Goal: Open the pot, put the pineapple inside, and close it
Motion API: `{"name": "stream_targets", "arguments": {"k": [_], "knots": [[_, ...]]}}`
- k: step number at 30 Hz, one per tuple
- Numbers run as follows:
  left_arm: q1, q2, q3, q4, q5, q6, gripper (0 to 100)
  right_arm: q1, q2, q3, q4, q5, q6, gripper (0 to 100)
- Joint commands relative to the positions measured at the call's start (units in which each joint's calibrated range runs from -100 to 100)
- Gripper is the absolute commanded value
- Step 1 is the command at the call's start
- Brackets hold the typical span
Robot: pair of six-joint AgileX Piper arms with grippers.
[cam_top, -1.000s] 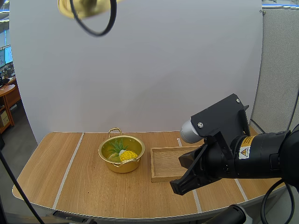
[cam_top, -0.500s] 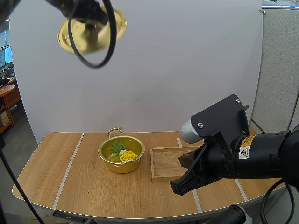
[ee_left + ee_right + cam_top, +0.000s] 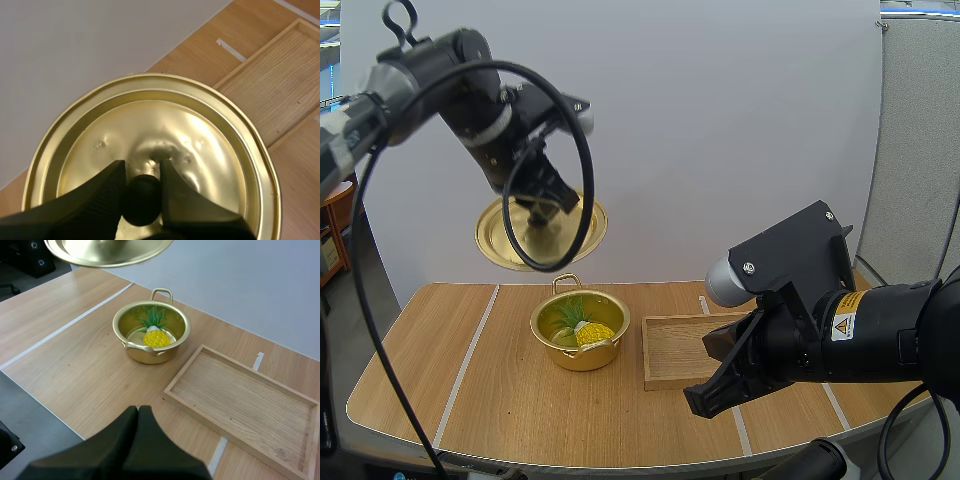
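Observation:
A gold pot stands open on the table with a yellow pineapple lying inside it. The gold lid hangs in the air above and behind the pot, tilted. My left gripper is shut on the lid's black knob. Low at the front right, over the near edge of the wooden tray, my right gripper is shut on nothing, fingers together as one wedge.
A shallow wooden tray lies right of the pot with nothing in it. White tape lines run across the wooden table. Open table surface lies left of the pot and in front of it.
The left arm has brought the lid down from the top of the high view to just above and behind the pot. The right arm, pot and pineapple have not moved.

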Motion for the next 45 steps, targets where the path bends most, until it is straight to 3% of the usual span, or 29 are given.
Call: {"name": "stream_targets", "arguments": {"k": [1, 7, 26, 31, 36, 45], "knots": [[-0.07, 5.35, 5.25, -2.14, -6.42, -0.34, 0, -0.22, -0.59, 0.28, -0.25, -0.74, -0.09, 0], [-0.07, 12.37, 6.73, -7.80, -11.27, 2.88, 0, -0.24, -0.59, 0.28, -0.25, -0.74, -0.29, 0], [-0.07, 28.81, 9.04, -7.23, -27.19, 4.11, 0, -0.43, -0.59, 0.28, -0.99, -0.58, -0.29, 0], [-0.07, 29.95, 11.03, -8.12, -32.48, 5.44, 0, -0.43, -0.59, 0.28, -0.99, -0.58, -0.29, 0], [-0.07, 30.41, 14.32, -13.10, -36.44, 9.53, 0, -0.43, -0.59, 0.28, -0.99, -0.58, -0.39, 0], [-0.07, 30.41, 16.34, -13.10, -37.10, 9.71, 0, -0.43, -0.59, 0.28, -1.09, -0.58, -0.39, 0]]}}
